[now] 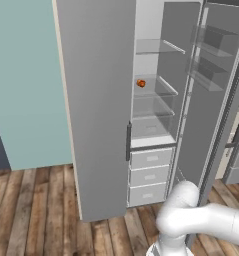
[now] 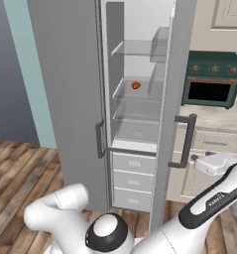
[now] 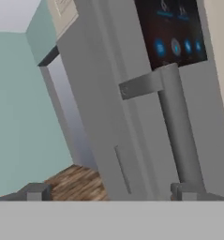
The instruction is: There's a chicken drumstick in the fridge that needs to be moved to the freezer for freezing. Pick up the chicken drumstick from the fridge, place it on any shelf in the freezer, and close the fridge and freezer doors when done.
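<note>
arm (image 2: 209, 203): reaches up and right from base | gripper (image 3: 111, 192): jaws spread wide; nothing between fingertips (image 3: 36, 191)

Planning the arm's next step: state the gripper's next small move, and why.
Probably back the open gripper away from the slim grey vertical bar handle, then turn toward the clear glass shelves. Its jaws hold nothing, and the tall grey touch-screen door already stands swung open.

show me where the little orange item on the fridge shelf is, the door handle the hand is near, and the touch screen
orange item (image 2: 136, 85), right base view, its middle, on a glass shelf.
door handle (image 3: 179, 136), hand view, the vertical bar's middle.
touch screen (image 3: 172, 33), hand view, the dark panel near its blue icons.
</note>
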